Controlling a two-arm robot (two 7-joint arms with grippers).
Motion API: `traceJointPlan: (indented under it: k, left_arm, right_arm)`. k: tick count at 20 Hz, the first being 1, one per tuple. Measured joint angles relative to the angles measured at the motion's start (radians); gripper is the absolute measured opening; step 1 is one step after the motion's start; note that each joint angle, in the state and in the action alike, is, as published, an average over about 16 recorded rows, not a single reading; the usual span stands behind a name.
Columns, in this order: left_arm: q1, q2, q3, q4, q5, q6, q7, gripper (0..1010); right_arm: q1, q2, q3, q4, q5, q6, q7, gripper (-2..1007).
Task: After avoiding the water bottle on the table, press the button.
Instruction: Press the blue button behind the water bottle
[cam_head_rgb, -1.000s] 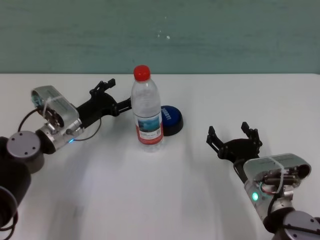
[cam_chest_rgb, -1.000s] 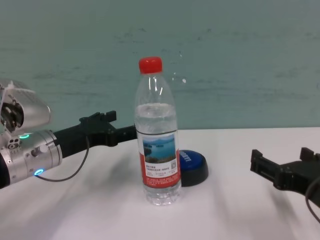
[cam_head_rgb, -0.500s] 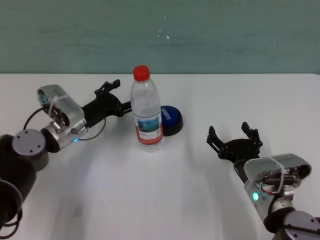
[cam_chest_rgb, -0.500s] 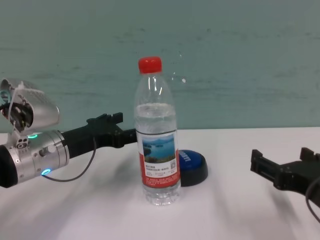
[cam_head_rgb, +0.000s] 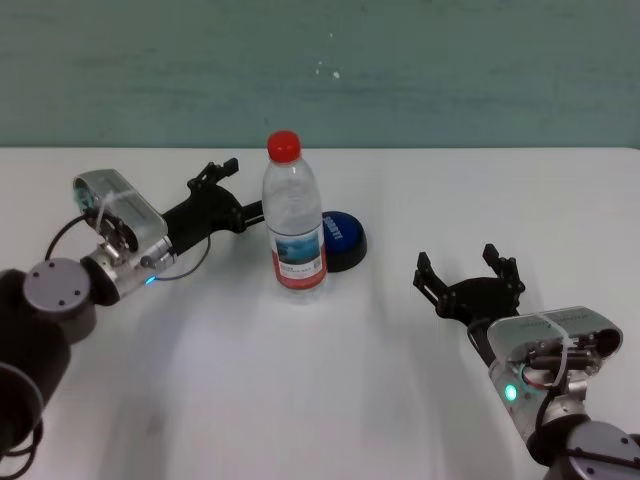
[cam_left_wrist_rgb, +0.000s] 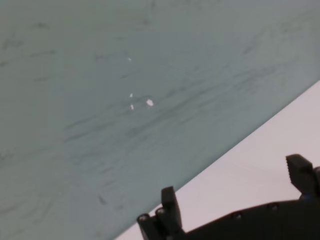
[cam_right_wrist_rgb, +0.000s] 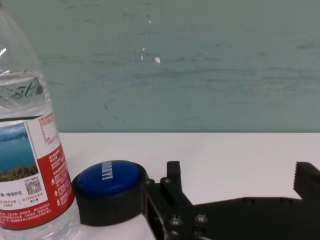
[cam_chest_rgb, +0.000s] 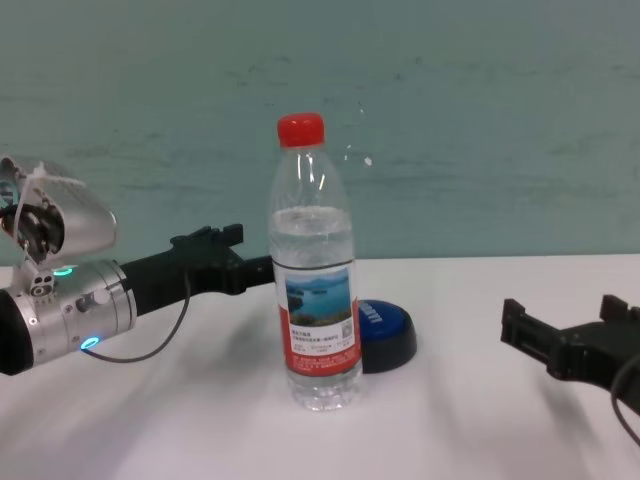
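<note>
The water bottle (cam_head_rgb: 294, 225) (cam_chest_rgb: 315, 300) (cam_right_wrist_rgb: 25, 150) stands upright mid-table, clear with a red cap. Just behind it to the right sits the blue-domed button (cam_head_rgb: 340, 235) (cam_chest_rgb: 385, 325) (cam_right_wrist_rgb: 110, 175) on its black base. My left gripper (cam_head_rgb: 240, 188) (cam_chest_rgb: 245, 255) (cam_left_wrist_rgb: 235, 190) is open, reaching in from the left close beside the bottle's far-left side; one finger is partly hidden behind the bottle. My right gripper (cam_head_rgb: 462, 265) (cam_chest_rgb: 560, 315) (cam_right_wrist_rgb: 240, 175) rests open to the right of the button, empty and pointing forward past it.
The white table (cam_head_rgb: 300, 380) meets a teal wall (cam_head_rgb: 450, 70) at its far edge. Both forearms lie low over the tabletop at the left and right sides.
My left arm moved slightly right, bringing its gripper a little nearer the bottle, and is still moving. Bottle, button and right arm have not moved.
</note>
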Motion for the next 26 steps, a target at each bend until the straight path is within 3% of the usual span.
traceJointPlan:
  k: [5,10,13,21,26]
  left_arm:
    - [0.088,0.029,-0.023,-0.152,0.02,0.096,0.099,1000]
    - [0.208,0.058,-0.053,-0.363,0.053,0.222,0.222,1000]
    - [0.275,0.068,-0.07,-0.479,0.075,0.281,0.278,1000]
    - [0.446,0.072,-0.104,-0.753,0.131,0.399,0.375,1000]
    - [0.543,0.066,-0.12,-0.876,0.155,0.431,0.404,1000]
  right_arm:
    - [0.0,0.0,0.0,0.0,0.0,0.0,0.0,1004]
    - [0.0,0.0,0.0,0.0,0.0,0.0,0.0,1004]
    - [0.0,0.0,0.0,0.0,0.0,0.0,0.0,1004]
    - [0.0,0.0,0.0,0.0,0.0,0.0,0.0,1004]
    - [0.0,0.0,0.0,0.0,0.0,0.0,0.0,1004]
